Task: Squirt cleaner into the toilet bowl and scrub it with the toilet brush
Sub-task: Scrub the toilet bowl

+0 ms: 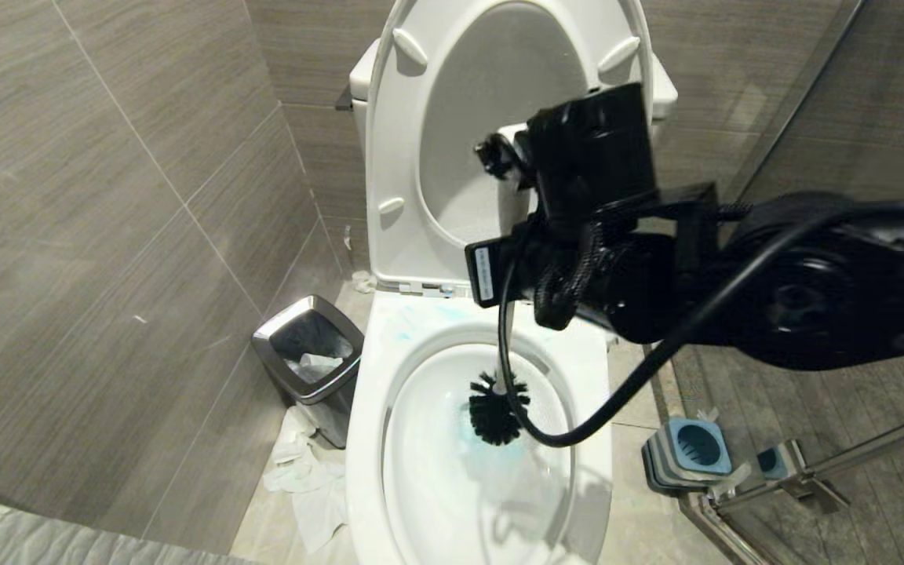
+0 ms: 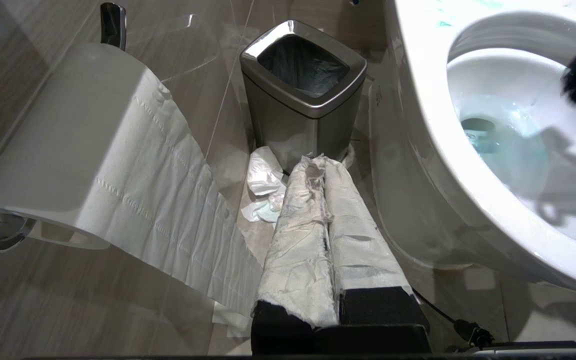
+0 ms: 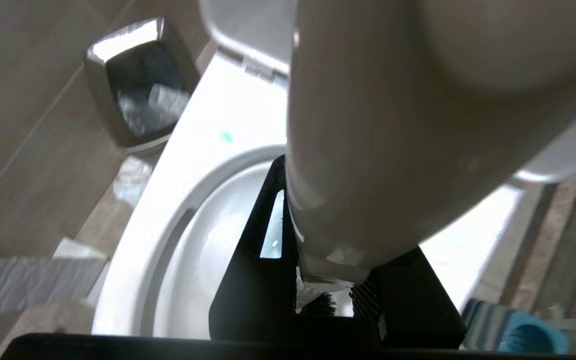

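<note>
The white toilet bowl (image 1: 369,439) stands open in the middle of the head view, its seat and lid raised. The toilet brush's black bristle head (image 1: 497,408) hangs over the bowl, well above the water. My right gripper (image 1: 511,294) reaches over the bowl's back rim from the right, pointing down. In the right wrist view this gripper (image 3: 328,295) is shut on the brush's thick white handle (image 3: 368,150). Cleaner shows as pale blue smears on the rim (image 1: 413,318) and tints the water (image 2: 498,145). My left gripper (image 2: 324,165) is parked low beside the bowl, its paper-wrapped fingers shut and holding nothing.
A square steel bin (image 1: 309,353) stands left of the toilet, with crumpled paper (image 1: 303,471) on the floor in front of it. The blue-and-grey brush holder (image 1: 691,451) sits on the floor at the right by the glass door frame (image 1: 813,475). A toilet roll (image 2: 68,145) hangs at the left.
</note>
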